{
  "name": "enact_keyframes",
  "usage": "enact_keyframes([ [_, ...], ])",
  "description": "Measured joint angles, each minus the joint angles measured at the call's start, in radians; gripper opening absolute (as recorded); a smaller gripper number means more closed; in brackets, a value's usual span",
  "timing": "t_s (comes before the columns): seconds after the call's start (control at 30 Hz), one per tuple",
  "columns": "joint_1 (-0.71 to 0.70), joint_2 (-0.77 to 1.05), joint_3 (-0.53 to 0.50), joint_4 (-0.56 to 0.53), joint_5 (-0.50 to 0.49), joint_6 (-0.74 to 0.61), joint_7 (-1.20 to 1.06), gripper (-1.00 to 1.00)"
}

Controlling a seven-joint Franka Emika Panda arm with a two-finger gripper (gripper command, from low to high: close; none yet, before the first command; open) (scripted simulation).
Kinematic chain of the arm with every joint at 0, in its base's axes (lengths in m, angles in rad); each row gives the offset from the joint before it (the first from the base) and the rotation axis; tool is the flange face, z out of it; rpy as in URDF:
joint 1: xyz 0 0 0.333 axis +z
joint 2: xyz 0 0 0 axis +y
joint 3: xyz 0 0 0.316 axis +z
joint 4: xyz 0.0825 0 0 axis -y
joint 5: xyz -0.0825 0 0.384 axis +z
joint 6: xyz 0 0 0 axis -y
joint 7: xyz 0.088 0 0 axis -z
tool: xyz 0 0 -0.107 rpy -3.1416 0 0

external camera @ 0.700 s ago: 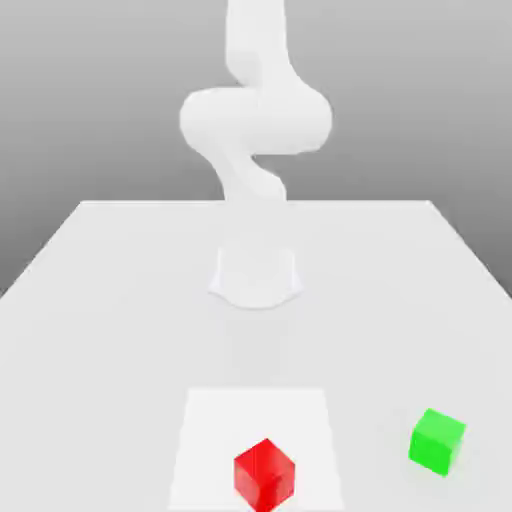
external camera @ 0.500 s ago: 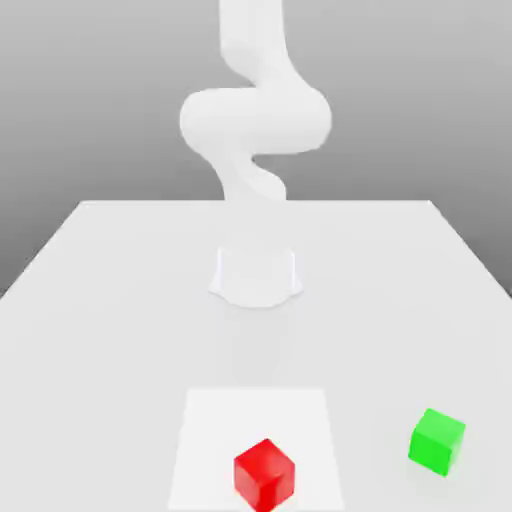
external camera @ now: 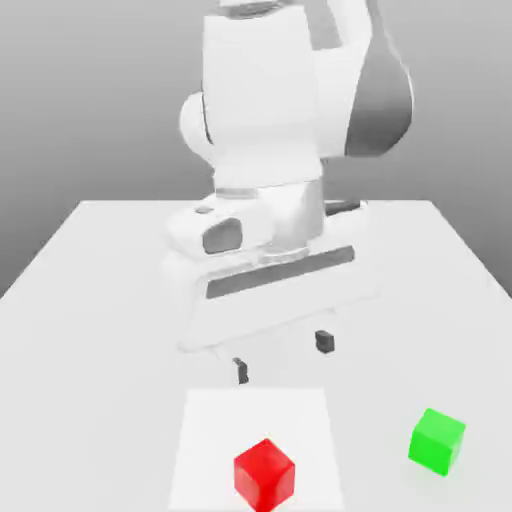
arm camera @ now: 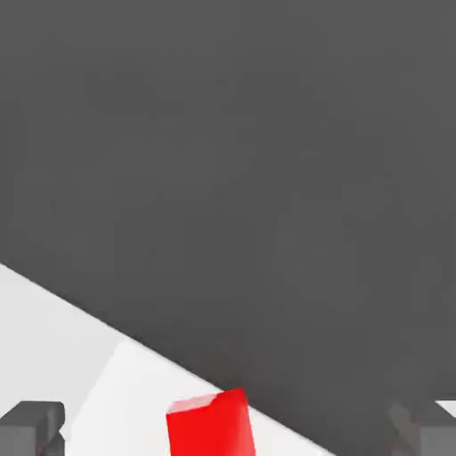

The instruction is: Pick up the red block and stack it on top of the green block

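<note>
The red block (external camera: pixel 265 474) rests on a lighter square patch (external camera: pixel 210 440) near the table's front edge. To the exterior view's right of it, off the patch, sits the green block (external camera: pixel 437 440). My gripper (external camera: pixel 282 356) hangs open above the table, behind the red block and apart from it, its two dark fingertips (external camera: pixel 324 341) spread wide with nothing between them. In the hand view the red block (arm camera: pixel 210 424) lies between the two finger pads (arm camera: pixel 32 424), beside the table's edge.
The white table (external camera: pixel 90 300) stretches wide on both sides of the blocks. The arm's large white body (external camera: pixel 270 150) looms over the middle of the table, behind the gripper.
The arm has swung forward and down from an upright pose at the back, bringing the gripper over the table behind the red block. Both blocks stayed put.
</note>
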Motion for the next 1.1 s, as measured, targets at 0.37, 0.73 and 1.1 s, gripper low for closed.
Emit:
enact_keyframes([
  [0.37,-0.037,0.313,0.041,-0.004,-0.002,0.200,-0.107,-1.00],
  [0.73,0.015,0.150,0.042,-0.031,-0.071,0.063,-0.071,-1.00],
  [1.1,0.237,0.204,0.228,-0.040,-0.182,0.128,-0.080,1.00],
])
